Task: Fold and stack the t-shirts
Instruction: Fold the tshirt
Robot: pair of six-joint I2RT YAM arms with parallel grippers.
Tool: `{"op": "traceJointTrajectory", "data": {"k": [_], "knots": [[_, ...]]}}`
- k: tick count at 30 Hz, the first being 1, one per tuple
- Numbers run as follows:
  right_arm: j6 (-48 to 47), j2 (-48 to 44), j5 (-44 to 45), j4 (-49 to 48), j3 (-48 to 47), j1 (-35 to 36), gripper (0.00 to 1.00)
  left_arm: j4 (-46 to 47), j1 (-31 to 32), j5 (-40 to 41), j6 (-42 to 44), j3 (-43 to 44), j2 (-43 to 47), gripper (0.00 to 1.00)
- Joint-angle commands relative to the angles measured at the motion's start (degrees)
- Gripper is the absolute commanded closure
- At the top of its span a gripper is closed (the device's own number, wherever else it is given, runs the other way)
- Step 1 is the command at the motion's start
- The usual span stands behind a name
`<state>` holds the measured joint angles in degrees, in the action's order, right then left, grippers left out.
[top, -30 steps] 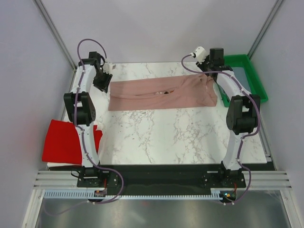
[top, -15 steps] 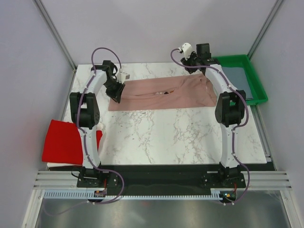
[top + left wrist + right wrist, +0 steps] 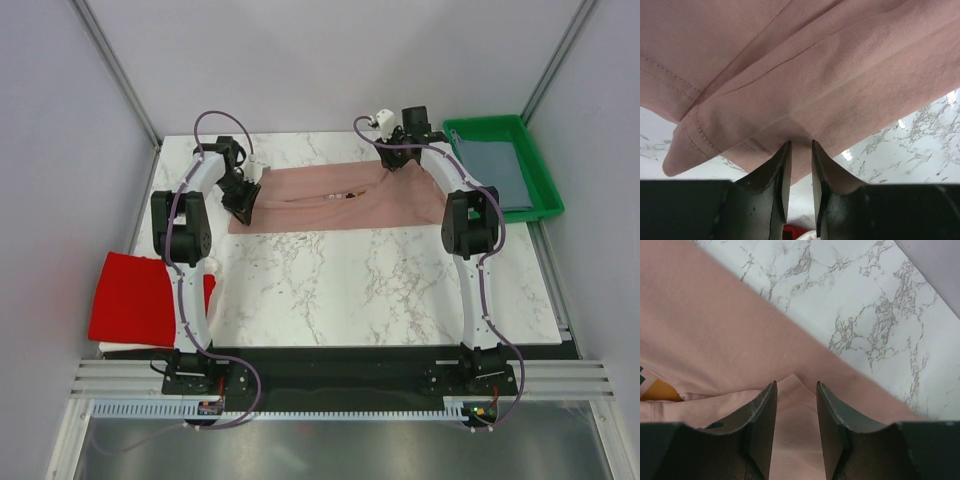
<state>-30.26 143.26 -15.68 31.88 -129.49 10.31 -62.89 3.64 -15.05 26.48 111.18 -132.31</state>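
Left gripper (image 3: 799,145) is closing on the pink t-shirt (image 3: 330,205) at its left end; right gripper (image 3: 796,387) straddles a fold, grip unclear.
Both arms reach far, wrists tipped down; the shirt lies across the marble table's (image 3: 380,280) far side; its orange graphic (image 3: 657,390) is unreadable.

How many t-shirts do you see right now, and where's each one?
3. The pink t-shirt lies spread across the table's far side, the red t-shirt at its left edge, the grey-blue t-shirt in the green tray at right. Others may be hidden underneath.
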Motion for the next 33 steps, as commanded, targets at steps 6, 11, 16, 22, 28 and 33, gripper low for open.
{"op": "traceJointTrajectory", "data": {"k": [6, 11, 16, 22, 28, 33], "knots": [[3.0, 2.5, -1.3, -0.6, -4.1, 0.4, 0.55, 0.4, 0.1, 1.2, -1.1, 1.1, 0.1, 0.71], [3.4, 2.5, -1.0, -0.6, -3.6, 0.8, 0.55, 0.4, 0.1, 1.5, -1.0, 1.2, 0.1, 0.71], [3.3, 2.5, -0.5, -0.5, -3.2, 0.7, 0.55, 0.4, 0.1, 1.7, -1.0, 1.6, 0.0, 0.71], [3.6, 2.7, 0.6, 0.0, -2.2, 0.8, 0.57, 0.4, 0.1, 2.1, -0.9, 1.6, 0.1, 0.71], [4.0, 3.3, 0.9, 0.0, -2.3, 0.7, 0.60, 0.4, 0.1, 2.5, -1.0, 1.4, 0.5, 0.72], [4.4, 3.8, 0.8, 0.0, -2.6, 0.9, 0.61, 0.4, 0.1, 2.8, -0.8, 1.3, 0.7, 0.72]]}}
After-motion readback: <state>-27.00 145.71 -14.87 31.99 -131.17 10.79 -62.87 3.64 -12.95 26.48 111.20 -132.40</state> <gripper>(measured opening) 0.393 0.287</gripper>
